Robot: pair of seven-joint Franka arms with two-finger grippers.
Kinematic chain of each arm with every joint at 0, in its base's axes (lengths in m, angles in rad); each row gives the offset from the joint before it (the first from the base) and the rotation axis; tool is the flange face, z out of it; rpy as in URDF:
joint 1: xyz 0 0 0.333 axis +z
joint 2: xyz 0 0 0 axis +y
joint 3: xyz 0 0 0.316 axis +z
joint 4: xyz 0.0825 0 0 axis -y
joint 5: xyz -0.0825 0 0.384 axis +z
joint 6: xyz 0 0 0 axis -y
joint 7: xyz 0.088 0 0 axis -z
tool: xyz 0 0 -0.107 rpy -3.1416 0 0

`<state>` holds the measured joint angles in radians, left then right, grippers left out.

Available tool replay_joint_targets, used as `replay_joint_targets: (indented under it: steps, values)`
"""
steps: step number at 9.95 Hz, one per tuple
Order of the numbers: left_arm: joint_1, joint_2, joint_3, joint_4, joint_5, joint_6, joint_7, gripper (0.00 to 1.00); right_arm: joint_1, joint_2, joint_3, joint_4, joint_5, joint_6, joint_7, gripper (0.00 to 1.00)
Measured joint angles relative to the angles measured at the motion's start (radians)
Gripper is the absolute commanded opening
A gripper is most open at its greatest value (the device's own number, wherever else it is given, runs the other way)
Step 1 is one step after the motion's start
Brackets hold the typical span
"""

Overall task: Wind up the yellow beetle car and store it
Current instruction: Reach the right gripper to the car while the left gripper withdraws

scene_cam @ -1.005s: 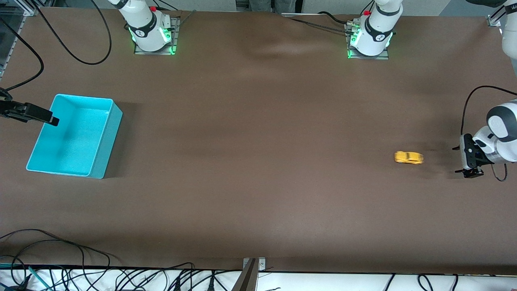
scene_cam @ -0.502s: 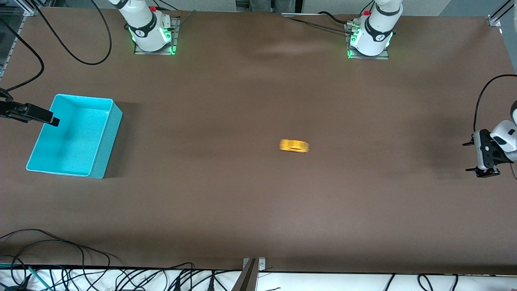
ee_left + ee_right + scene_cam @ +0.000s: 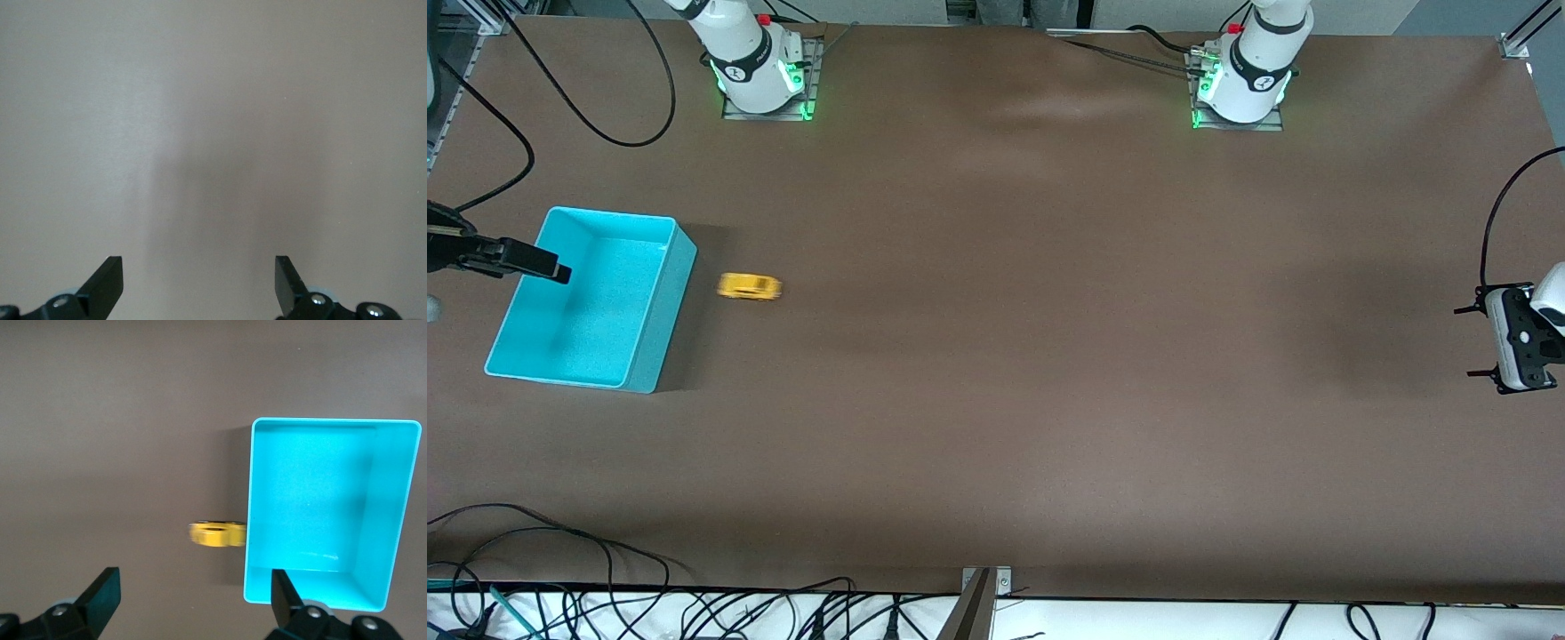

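Yellow beetle car [image 3: 750,286] sitting on the table [image 3: 996,373] just beside the turquoise bin [image 3: 660,313], blurred, on the side toward the left arm's end

Right gripper [image 3: 192,600] is hanging over the bin's edge with its fingers spread wide, gripping nothing; left gripper [image 3: 198,283] is hovering over bare table at the left arm's end, fingers likewise wide apart and empty. No readable writing is showing on car or bin
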<state>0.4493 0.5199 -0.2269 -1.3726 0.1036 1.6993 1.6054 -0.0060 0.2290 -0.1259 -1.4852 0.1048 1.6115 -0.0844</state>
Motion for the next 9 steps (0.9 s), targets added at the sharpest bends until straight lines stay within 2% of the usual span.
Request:
replay_joint_targets:
  steps: [2,5,6,9]
  values:
    - [-0.006,-0.035,-0.021,0.005,0.000,-0.048,-0.099,1.00,0.002,0.038,0.002,-0.002,-0.007,0.031,-0.103,1.00]
    - [-0.014,-0.079,-0.097,0.006,0.000,-0.099,-0.312,1.00,0.031,0.109,0.009,-0.022,-0.047,0.093,-0.316,1.00]
    - [-0.014,-0.100,-0.132,0.009,0.000,-0.117,-0.427,1.00,0.034,0.133,0.015,-0.063,-0.048,0.151,-0.404,1.00]
    - [-0.017,-0.182,-0.245,0.011,-0.008,-0.213,-0.835,1.00,0.047,0.165,0.086,-0.258,-0.052,0.389,-0.619,1.00]
